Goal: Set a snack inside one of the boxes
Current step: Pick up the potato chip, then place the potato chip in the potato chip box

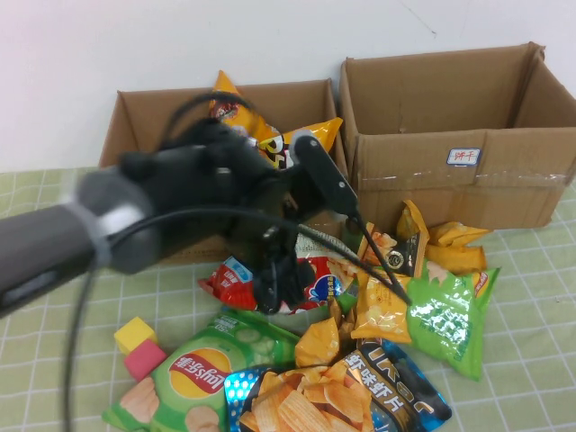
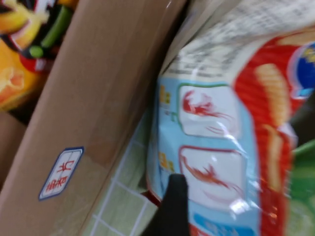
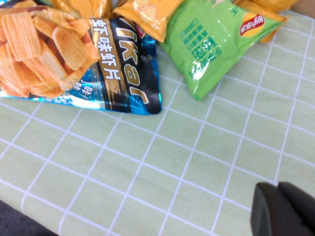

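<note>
High view: left hand (image 1: 281,286) seemingly grips red snack bag (image 1: 310,274); right hand (image 3: 283,209) unseen.

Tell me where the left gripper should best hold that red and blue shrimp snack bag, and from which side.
Probably by the crimped end seam of the red and blue shrimp snack bag, coming from above: the bag is flat and puffy, so its middle would slip. The left gripper hangs right over it in front of the left box. The right gripper sits over bare tablecloth, fingers together.

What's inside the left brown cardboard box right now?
The left brown cardboard box holds a yellow-orange snack bag; the left gripper, shut on the red-and-blue snack bag, hides the rest. The right gripper hovers over tablecloth.
</note>
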Available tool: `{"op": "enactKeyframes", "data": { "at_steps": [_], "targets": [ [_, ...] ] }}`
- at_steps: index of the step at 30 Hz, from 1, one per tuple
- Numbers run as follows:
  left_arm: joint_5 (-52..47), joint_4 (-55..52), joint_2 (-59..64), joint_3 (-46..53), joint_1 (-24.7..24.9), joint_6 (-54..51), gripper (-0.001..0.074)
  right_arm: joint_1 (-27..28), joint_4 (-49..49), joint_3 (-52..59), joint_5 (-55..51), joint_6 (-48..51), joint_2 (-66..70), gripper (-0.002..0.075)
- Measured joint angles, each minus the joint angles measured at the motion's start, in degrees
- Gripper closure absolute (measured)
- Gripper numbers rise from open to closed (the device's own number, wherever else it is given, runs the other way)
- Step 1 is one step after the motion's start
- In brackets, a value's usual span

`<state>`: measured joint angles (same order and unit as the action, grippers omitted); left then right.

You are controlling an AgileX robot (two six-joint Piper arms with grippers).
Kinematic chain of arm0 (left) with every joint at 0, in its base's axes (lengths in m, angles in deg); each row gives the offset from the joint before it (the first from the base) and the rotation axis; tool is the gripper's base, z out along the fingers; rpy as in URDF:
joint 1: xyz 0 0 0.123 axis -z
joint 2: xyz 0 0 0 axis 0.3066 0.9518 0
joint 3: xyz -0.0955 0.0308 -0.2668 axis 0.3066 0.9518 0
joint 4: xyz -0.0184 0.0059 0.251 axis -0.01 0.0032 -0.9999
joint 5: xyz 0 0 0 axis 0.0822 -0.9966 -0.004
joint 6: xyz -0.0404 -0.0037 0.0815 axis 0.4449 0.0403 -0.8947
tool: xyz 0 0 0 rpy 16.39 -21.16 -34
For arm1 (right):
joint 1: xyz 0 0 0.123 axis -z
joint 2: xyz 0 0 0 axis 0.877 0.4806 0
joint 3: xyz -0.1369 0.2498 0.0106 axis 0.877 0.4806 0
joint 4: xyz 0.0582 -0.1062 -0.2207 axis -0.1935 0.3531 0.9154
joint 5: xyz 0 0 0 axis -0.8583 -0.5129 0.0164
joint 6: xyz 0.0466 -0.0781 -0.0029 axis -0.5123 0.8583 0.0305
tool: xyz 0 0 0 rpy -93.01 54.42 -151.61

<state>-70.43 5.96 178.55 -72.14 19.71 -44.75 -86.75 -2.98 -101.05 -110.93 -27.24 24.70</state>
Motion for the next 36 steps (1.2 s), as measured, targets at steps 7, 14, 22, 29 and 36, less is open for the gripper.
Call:
{"op": "enactKeyframes", "data": {
  "at_steps": [7,14,22,29,36],
  "targets": [
    [-10.64,-4.38,13.57,-11.96,0.11,4.1,0.0046,0.0,0.0,0.0,0.0,0.0,0.0,0.0728],
    [-17.22,-6.26,24.17,-21.62,0.11,5.18,0.0168,0.0,0.0,0.0,0.0,0.0,0.0,0.0728],
    [-23.37,-6.48,25.8,-28.14,0.11,5.9,0.0396,0.0,0.0,0.0,0.0,0.0,0.0,0.0728],
    [-27.85,-2.1,24.01,-36.38,0.21,1.71,0.0396,0.0,0.0,0.0,0.0,0.0,0.0,0.0728],
    [-28.72,2.32,18.24,-45.46,0.21,-0.72,0.0397,0.0,0.0,0.0,0.0,0.0,0.0,0.0728]
  ]
}}
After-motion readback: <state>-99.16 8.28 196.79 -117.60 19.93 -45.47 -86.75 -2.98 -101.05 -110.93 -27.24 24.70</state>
